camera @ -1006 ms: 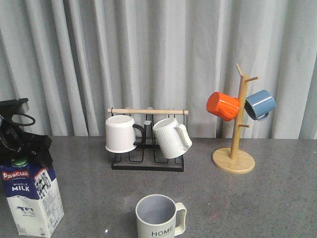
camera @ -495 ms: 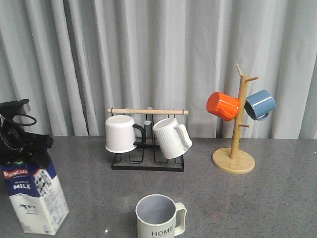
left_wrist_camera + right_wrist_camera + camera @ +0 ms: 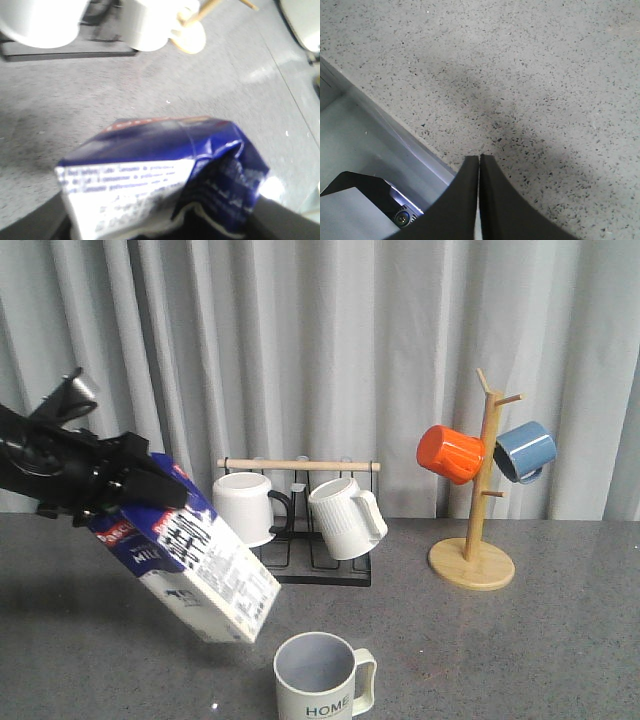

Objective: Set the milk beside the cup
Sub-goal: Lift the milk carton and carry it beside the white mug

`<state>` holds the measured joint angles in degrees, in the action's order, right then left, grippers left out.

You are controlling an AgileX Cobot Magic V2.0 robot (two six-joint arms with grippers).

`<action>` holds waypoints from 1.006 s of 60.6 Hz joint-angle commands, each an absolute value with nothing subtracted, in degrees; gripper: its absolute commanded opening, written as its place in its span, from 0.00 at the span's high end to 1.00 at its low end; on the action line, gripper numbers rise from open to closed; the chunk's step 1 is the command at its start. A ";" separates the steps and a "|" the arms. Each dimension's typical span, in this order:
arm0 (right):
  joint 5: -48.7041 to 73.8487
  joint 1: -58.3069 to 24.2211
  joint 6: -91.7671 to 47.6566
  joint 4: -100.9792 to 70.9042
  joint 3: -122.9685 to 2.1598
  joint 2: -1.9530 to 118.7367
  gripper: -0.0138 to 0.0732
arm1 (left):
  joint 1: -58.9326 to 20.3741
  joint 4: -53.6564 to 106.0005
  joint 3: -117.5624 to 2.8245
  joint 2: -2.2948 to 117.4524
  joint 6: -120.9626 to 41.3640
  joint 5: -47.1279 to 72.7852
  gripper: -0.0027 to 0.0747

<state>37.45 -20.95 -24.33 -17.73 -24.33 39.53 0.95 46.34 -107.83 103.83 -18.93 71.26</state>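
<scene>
Front view, going left to right: the left gripper (image 3: 135, 485) is clamped on the top of the milk carton (image 3: 195, 565), which hangs in the air steeply tilted, its base pointing down toward the HOME cup (image 3: 322, 676) but not touching it. That cup sits on the grey table (image 3: 520, 650) at the near edge. Behind are the black mug rack (image 3: 298, 540) with two white mugs, then the wooden mug tree (image 3: 473, 530). Right wrist shot: the right gripper (image 3: 479, 161) has its fingers pressed together, holding nothing.
</scene>
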 commanded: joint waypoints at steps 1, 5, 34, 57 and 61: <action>34.98 -20.74 -24.26 -18.19 -25.85 39.20 0.85 | -2.69 43.48 -109.66 100.94 -18.31 70.20 0.93; 35.04 -20.74 -24.26 -18.19 -25.85 39.20 0.85 | -4.92 37.92 -109.66 100.94 -16.30 69.92 0.93; 35.84 -20.74 -24.26 -18.19 -25.85 38.88 0.85 | -16.31 21.10 -109.61 102.86 -11.68 71.58 0.93; 35.90 -20.74 -23.85 -18.19 -25.85 38.88 0.85 | -20.06 16.36 -109.61 104.01 -9.81 71.58 0.91; 35.90 -20.74 -23.85 -18.19 -25.85 38.88 0.85 | -20.10 16.36 -109.61 104.01 -9.85 71.58 0.89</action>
